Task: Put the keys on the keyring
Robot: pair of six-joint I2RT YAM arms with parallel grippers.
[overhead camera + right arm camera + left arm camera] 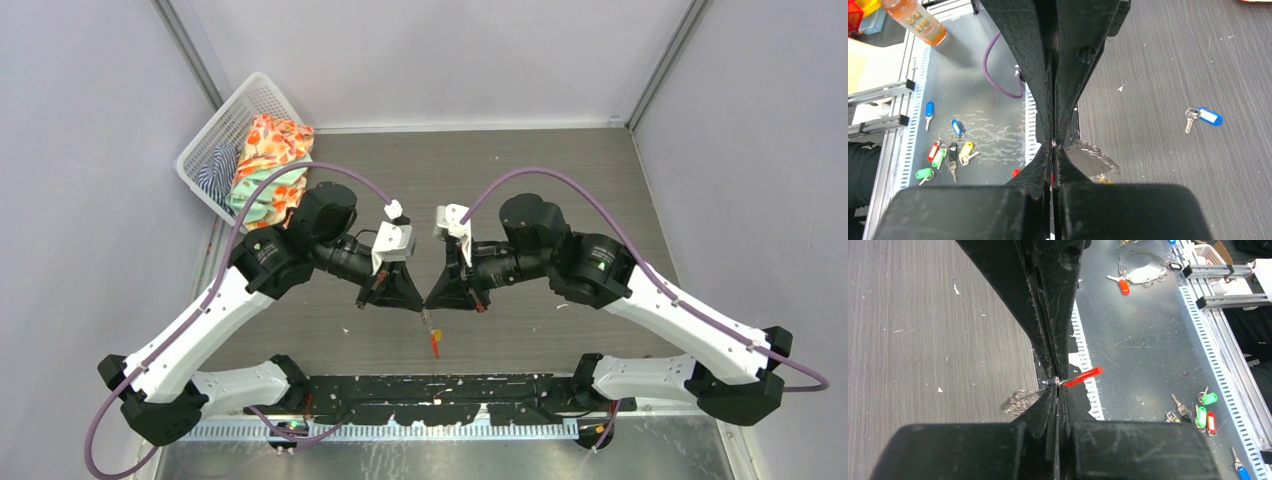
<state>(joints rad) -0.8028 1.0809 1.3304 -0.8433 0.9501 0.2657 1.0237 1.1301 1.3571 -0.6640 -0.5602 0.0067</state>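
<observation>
The keyring is clamped in the left gripper, the right gripper closed at its coil; next, the left gripper lets go, leaving the keyring in the right gripper.

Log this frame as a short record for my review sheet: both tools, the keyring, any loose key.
left tool: shut on the keyring
right tool: shut, tips on the same keyring's coil, facing the left tool
red tag: attached to the keyring, sticking out beside the left tool's tips
blue key: lying loose on the table, apart from both tools
progress: blue key not yet on the keyring
</observation>
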